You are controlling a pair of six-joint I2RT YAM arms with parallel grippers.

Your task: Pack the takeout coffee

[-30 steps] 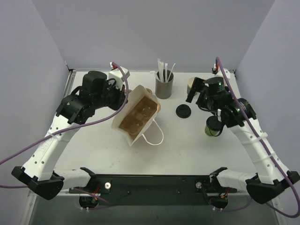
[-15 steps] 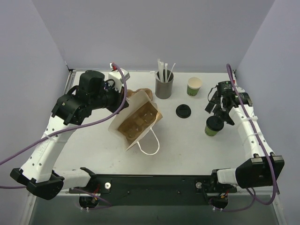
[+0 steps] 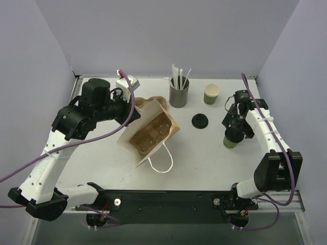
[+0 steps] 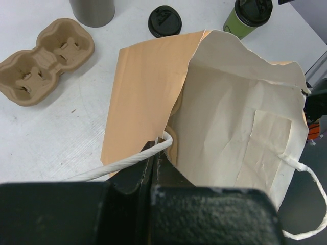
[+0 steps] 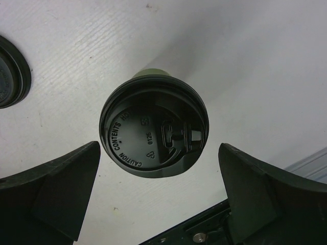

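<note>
White tabletop (image 3: pixel 204 158), right side: the small green paper cup with black plastic lid (image 5: pixel 153 132) stands upright directly beneath the right gripper (image 5: pixel 159 168), whose jaws gape wide and empty. The left gripper (image 4: pixel 156 153) is pinched tight on the string handle (image 4: pixel 127 161) of the brown paper bag (image 4: pixel 230 132).

Creased matt paper bag (image 4: pixel 240 127), glossy plastic lid (image 5: pixel 153 132)

The left arm arches over the far-left part of the worktop (image 3: pixel 204 163), with the left gripper (image 4: pixel 155 149) clamped tight on a white cord handle (image 4: pixel 127 161). The right arm extends along the right edge, wrist pointing down, and the right gripper (image 5: pixel 158 153) is spread wide, holding nothing.
</note>
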